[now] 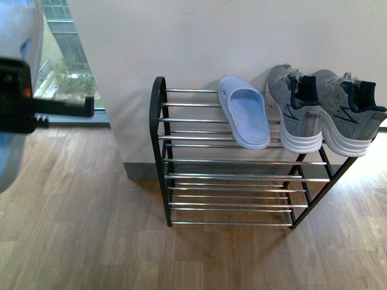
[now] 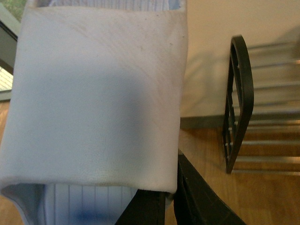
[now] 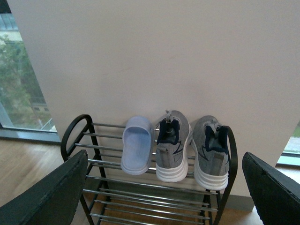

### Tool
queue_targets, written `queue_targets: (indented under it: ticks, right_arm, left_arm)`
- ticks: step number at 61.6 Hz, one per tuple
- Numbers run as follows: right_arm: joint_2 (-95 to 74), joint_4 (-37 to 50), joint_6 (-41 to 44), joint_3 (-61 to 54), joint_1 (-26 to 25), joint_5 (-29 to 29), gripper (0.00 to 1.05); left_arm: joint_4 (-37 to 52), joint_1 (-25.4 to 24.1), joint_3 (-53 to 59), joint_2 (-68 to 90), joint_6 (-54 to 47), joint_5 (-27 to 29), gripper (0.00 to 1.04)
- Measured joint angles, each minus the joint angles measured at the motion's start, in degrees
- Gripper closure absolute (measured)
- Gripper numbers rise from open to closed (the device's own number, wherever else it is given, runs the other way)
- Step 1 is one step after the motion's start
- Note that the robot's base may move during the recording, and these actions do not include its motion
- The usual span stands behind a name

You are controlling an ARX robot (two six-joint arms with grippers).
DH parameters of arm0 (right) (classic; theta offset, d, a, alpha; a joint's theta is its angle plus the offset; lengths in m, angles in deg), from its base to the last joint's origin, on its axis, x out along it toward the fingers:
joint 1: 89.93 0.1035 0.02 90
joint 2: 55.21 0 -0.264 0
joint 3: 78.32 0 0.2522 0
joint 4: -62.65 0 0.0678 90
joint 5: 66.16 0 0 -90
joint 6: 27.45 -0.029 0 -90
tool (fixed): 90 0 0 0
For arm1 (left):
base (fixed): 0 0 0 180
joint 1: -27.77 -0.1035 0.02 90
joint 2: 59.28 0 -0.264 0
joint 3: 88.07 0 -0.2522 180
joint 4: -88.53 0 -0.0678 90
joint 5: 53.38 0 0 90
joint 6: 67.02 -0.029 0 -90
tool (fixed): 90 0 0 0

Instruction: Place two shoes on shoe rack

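1. Left gripper [image 2: 171, 202] clamped on pale blue slide [image 2: 93, 93], well left of shoe rack [image 1: 158, 121]; could tip between rack's bars (open gaps).
2. Right gripper [image 3: 164, 161] spread wide, empty, facing rack; could nudge matching slide [image 1: 245, 118] off rack's top.

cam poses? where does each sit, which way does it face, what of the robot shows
Front: on the body, looking down at rack, slide, sneakers; left arm at the edge.
Left wrist: filled by a pale slide held in the left gripper; rack end.
Right wrist: faces wall and rack; open right gripper.
All share the rack.
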Motion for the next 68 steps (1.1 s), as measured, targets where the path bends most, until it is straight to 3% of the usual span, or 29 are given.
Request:
queue_targets:
  ticks: [19,31,47,68]
  right_arm:
    - [0.0,0.0,0.0,0.0,0.0,-0.1,0.09]
    - [0.0,0.0,0.0,0.0,0.0,-0.1,0.09]
    - [0.0,0.0,0.0,0.0,0.0,-0.1,0.09]
    - [0.0,0.0,0.0,0.0,0.0,-0.1,0.09]
  left_arm:
    - [-15.1,-3.4,-27.0,20.7,16.9,-11.7,1.03]
    - [-24.9,-2.7,-48.5,36.4,18.2,-21.1,1.03]
    - [-38.5,0.8,-77.2,54.6,17.2,-25.5,1.03]
    - [-54.4,2.9,-107.6,72.7,17.3,-25.7,1.03]
